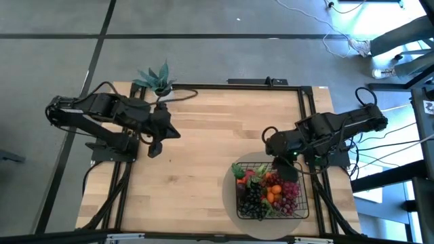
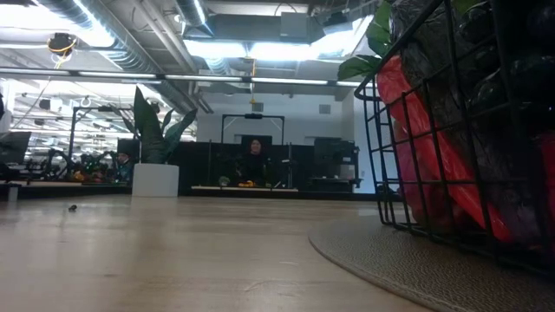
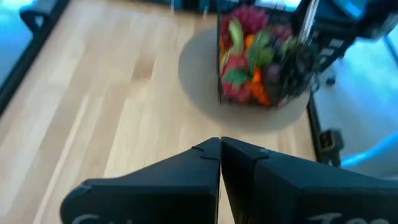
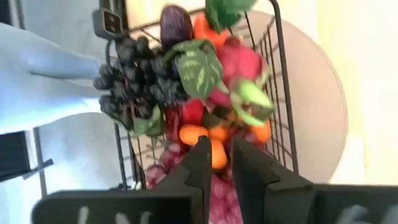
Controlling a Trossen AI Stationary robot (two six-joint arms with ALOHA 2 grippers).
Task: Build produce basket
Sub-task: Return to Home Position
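Observation:
The black wire basket (image 1: 239,203) stands on a round beige mat (image 1: 230,186) at the table's near right. It is filled with produce: dark grapes (image 4: 127,81), orange tangerines (image 1: 272,196), red grapes (image 1: 290,193) and a pink dragon fruit (image 4: 239,62) with green leaves. My right gripper (image 4: 221,165) hangs above the basket's far edge (image 1: 288,168), pointing down. It is open by a narrow gap, and nothing is between its fingers. My left gripper (image 3: 220,149) is shut and holds nothing. It hovers over the table's left part (image 1: 173,132), aimed toward the basket (image 3: 219,68).
A spiky green plant in a white pot (image 1: 157,78) stands at the far left edge, with a cable beside it. Bare wood lies between the arms and across the table's left and middle. In the low view a person (image 2: 254,156) sits far behind the table.

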